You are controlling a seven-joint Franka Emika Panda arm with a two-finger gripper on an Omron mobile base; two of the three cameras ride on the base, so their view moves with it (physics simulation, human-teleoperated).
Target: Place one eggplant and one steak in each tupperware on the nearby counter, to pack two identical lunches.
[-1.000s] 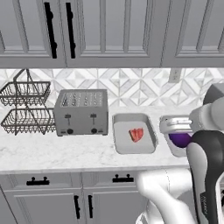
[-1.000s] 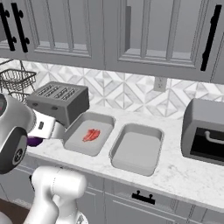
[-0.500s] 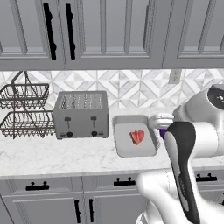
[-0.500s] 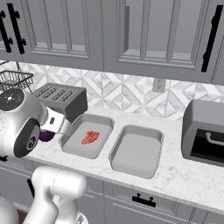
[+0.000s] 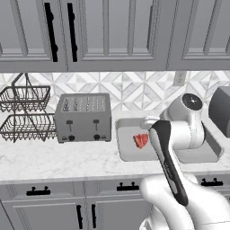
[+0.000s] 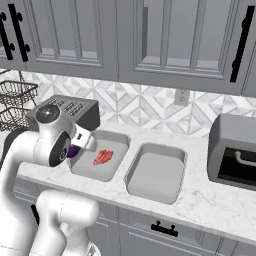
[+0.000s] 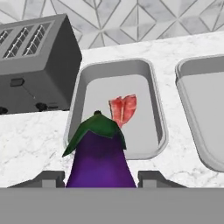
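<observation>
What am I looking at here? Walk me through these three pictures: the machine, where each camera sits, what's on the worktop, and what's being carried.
This is a rendered kitchen with a white robot arm on a base that can drive. Two pictures come from cameras on that base, behind the arm to its left and right. The third comes from a camera on the hand, looking along the gripper.

On the marble counter sit a grey toaster, wire baskets and two shallow grey tupperware tubs. The tub beside the toaster holds one red steak; the other tub is empty. A dark appliance stands further right.

The gripper holds a purple eggplant with a green cap between its fingers, just short of the tub with the steak.
</observation>
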